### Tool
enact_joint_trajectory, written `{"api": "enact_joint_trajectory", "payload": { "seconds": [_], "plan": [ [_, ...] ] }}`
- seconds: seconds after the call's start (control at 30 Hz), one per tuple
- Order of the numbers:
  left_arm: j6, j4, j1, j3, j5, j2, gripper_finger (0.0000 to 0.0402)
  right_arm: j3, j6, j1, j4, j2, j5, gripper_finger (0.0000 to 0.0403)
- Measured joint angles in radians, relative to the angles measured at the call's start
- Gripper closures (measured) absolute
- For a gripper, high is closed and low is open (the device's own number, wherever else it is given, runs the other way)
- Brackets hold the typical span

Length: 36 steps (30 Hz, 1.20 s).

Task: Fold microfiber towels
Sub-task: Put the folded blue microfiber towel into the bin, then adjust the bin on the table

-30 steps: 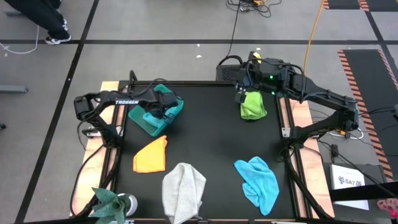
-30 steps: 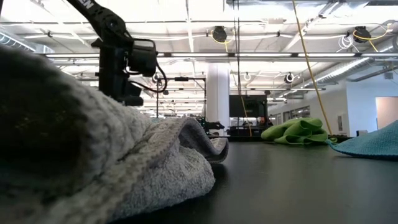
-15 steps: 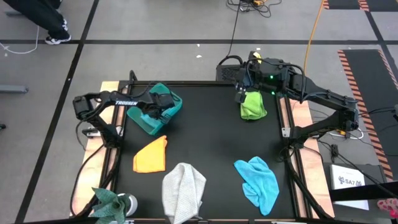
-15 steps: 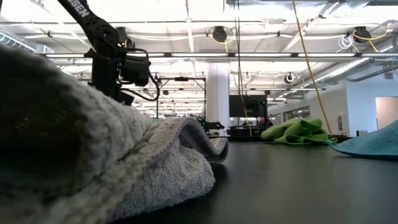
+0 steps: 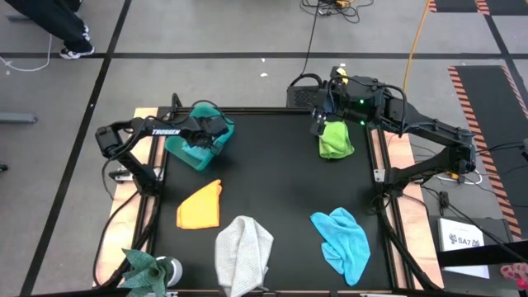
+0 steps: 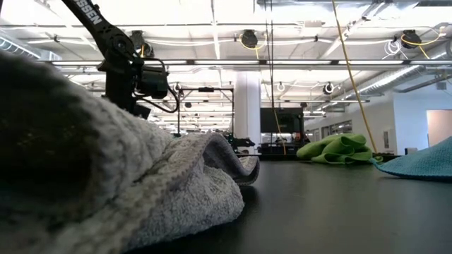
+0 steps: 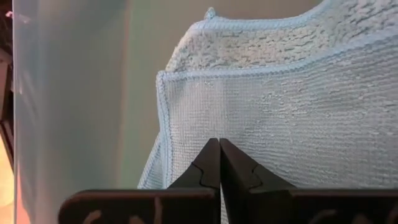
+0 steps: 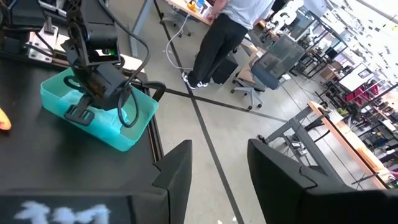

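A teal plastic bin [image 5: 183, 157] stands at the table's far left, with a folded pale blue towel [image 7: 280, 106] lying inside it. My left gripper [image 5: 200, 142] reaches down into the bin, shut, its tips on that towel. Loose on the black table lie an orange towel [image 5: 200, 206], a grey towel [image 5: 244, 252] and a light blue towel [image 5: 342, 241]. A lime green towel [image 5: 336, 139] lies bunched at the far right. My right gripper [image 8: 217, 168] hangs open high above it, holding nothing. My left gripper sets its shut fingertips [image 7: 219, 149] on the top layer of the folded towel, a little in from its stitched edge [image 7: 163, 118]. It comes slanting down from above. The towel lies flat in the bin. I cannot tell whether the fingers also touch the bin.
A dark green leafy object [image 5: 148, 268] sits off the table's near left corner. The middle of the table [image 5: 272, 181] is bare black mat. A person [image 8: 230, 31] stands on the floor beyond the bin's side of the table.
My left gripper has moved toward the table's far left corner and tipped further down, staying shut. The teal bin has slid along the table with it, ending closer to that corner and turned slightly.
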Motion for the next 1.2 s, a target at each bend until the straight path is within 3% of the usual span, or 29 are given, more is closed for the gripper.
{"api": "enact_joint_trajectory", "payload": {
  "seconds": [0.2, 0.47, 0.57, 0.67, 0.73, 0.9, 1.2],
  "plan": [
    [-0.006, 0.013, -0.021, 0.027, -0.001, -0.058, 0.0401, 0.0, 0.0, 0.0, 0.0, 0.0, 0.0, 0.0257],
    [-0.019, 0.01, -0.072, 0.099, 0.068, -0.232, 0.0401, 0.001, 0.052, 0.0, -0.033, 0.02, -0.042, 0.0267],
    [-0.057, 0.009, -0.093, 0.118, 0.069, -0.315, 0.0401, 0.0, 0.091, -0.006, -0.086, 0.075, -0.09, 0.0305],
    [-0.091, -0.003, -0.115, 0.126, 0.044, -0.391, 0.0401, -0.011, 0.099, -0.017, -0.086, 0.142, -0.148, 0.0375],
    [-0.115, -0.05, -0.122, 0.126, 0.022, -0.417, 0.0401, -0.012, 0.091, -0.021, -0.076, 0.183, -0.166, 0.0393],
    [-0.151, -0.177, -0.13, 0.109, 0.038, -0.406, 0.0401, -0.012, 0.089, -0.018, -0.043, 0.231, -0.166, 0.0401],
    [-0.156, -0.269, -0.183, 0.083, 0.14, -0.257, 0.0401, -0.012, 0.137, -0.017, -0.036, 0.198, -0.166, 0.0403]
  ]
}}
